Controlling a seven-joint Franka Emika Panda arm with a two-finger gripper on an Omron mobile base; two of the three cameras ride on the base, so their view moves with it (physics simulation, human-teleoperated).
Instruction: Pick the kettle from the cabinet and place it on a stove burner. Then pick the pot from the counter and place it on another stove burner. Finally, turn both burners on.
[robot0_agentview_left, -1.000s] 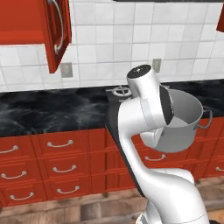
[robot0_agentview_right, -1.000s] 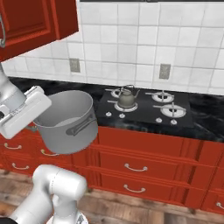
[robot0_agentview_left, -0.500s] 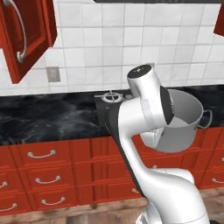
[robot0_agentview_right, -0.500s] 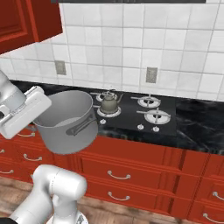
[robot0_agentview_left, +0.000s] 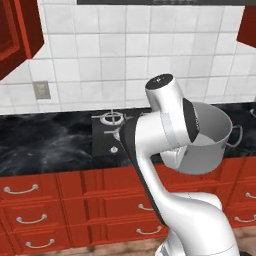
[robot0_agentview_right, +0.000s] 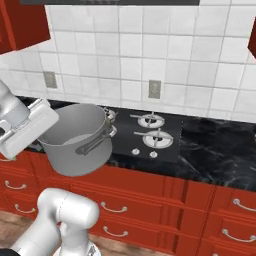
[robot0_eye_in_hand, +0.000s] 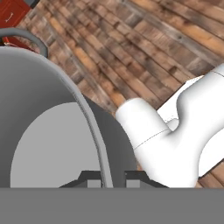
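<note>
Hand view: pincer (robot0_eye_in_hand: 106, 180) astride pot (robot0_eye_in_hand: 48, 131) rim

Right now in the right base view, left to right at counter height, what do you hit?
Wall outlet → pot, held up at its rim in front of the counter → second wall outlet over the right-hand burners → bare black counter.

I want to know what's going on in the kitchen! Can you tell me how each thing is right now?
pot: lifted in the air in front of the red drawers, tilted, empty.
gripper: shut on the pot's rim.
kettle: on the stove, mostly hidden behind the pot.
burners: no flame showing.
drawers: all closed.
</note>
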